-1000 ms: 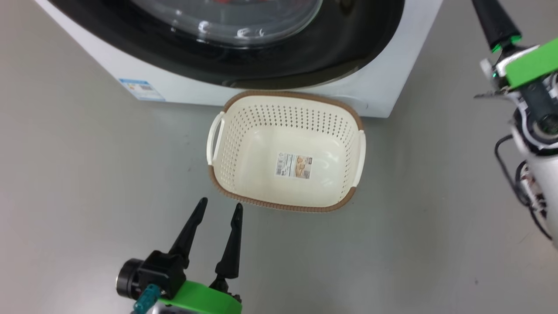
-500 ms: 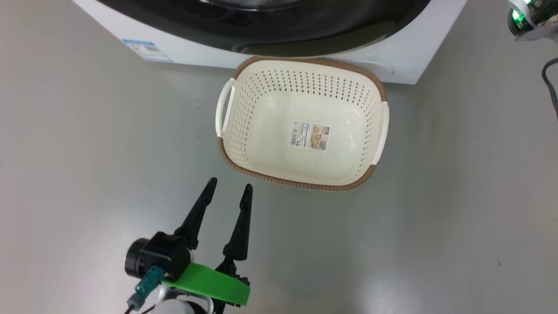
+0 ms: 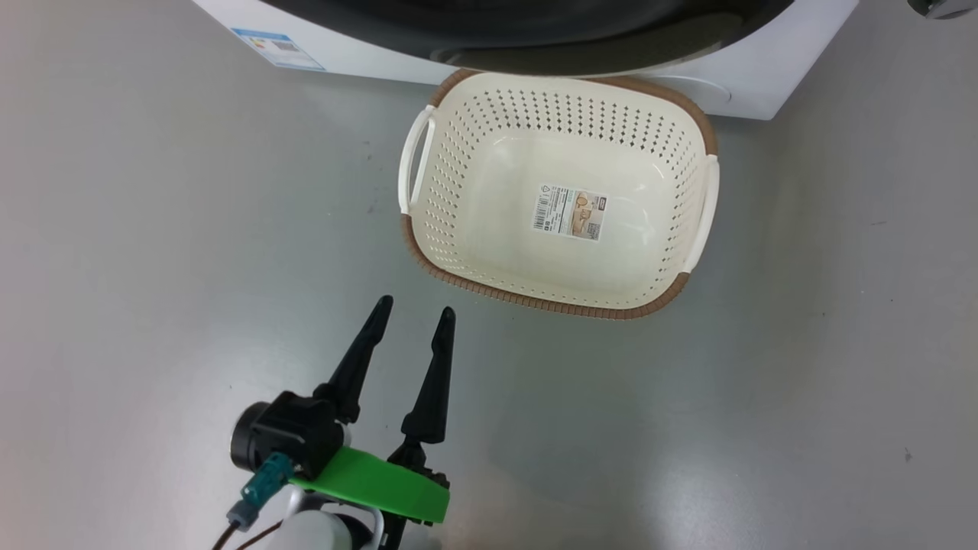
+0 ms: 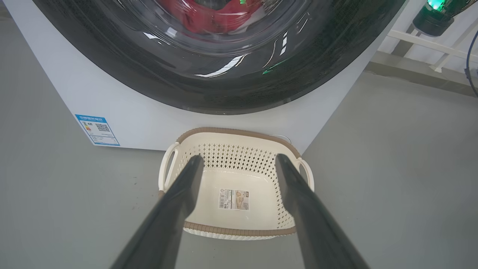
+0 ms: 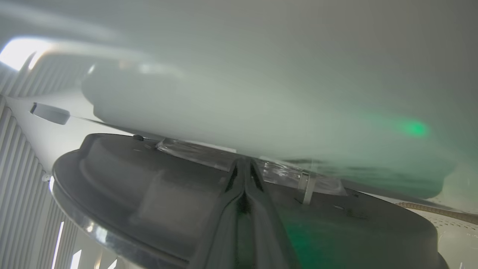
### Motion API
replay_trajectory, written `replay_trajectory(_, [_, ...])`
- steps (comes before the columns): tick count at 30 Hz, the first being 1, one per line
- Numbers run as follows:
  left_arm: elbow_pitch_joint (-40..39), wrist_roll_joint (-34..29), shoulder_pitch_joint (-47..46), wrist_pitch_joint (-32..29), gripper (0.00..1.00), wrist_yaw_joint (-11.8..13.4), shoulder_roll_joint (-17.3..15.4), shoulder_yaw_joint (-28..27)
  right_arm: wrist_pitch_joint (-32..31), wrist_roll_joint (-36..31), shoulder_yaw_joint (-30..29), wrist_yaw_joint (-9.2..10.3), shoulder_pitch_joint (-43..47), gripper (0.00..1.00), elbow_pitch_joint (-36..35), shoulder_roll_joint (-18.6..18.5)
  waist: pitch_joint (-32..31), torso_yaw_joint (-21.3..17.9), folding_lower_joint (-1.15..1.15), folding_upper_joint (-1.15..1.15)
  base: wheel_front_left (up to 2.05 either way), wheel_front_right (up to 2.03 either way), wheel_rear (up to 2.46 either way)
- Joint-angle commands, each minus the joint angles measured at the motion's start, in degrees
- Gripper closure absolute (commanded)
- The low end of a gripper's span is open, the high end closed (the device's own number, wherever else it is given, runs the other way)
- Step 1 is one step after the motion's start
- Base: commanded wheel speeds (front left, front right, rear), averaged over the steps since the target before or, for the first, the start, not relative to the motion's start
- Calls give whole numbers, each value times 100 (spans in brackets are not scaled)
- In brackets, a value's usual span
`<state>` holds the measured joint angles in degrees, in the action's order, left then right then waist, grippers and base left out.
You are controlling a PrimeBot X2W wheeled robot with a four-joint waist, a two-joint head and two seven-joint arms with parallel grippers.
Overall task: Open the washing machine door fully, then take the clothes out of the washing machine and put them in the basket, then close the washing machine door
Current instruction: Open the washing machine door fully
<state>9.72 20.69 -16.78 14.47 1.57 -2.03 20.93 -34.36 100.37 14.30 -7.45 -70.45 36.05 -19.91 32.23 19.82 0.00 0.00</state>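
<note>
On floor, touching the washing machine point(image 4: 149, 127): basket point(image 3: 535, 303), empty. Behind washing machine door point(image 4: 224, 93): clothes point(image 4: 201, 18), none unloaded. Left gripper point(image 3: 416, 305): spread wide, empty. Right gripper point(image 5: 243, 164): fingers pressed together at door's rim, empty. I judge every step outstanding.

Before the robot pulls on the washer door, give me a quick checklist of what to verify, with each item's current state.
1. The basket is upright, empty, in front of the washing machine: ok.
2. The clothes are located, red behind the glass of the washing machine door: ok.
3. The left gripper is open, empty, short of the basket: ok.
4. The right gripper is shut, its tips at the door's edge: ok.
5. Door fully open: not ok; it faces the machine front.
6. Door unlatched or ajar: cannot tell.
</note>
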Motion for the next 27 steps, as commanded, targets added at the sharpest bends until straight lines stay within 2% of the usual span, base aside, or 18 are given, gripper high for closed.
replay_trajectory(1, [-119, 33, -23, 52, 0, 44, -85, -138, -100, -47, 88, -3, 3, 100, -131, 141, -25, 8, 0, 0, 0, 0, 0])
replay_trajectory(10, [-79, -16, 67, 52, 0, 50, -85, -158, -520, -125, 177, -3, 596, 100, -300, 219, -405, -20, 0, 0, 0, 0, 0])
replay_trajectory(27, [7, -192, 474, 52, 0, 26, -85, -290, -894, -284, 247, -3, 1893, 100, -911, 557, -1178, -214, 0, 0, 0, 0, 0])
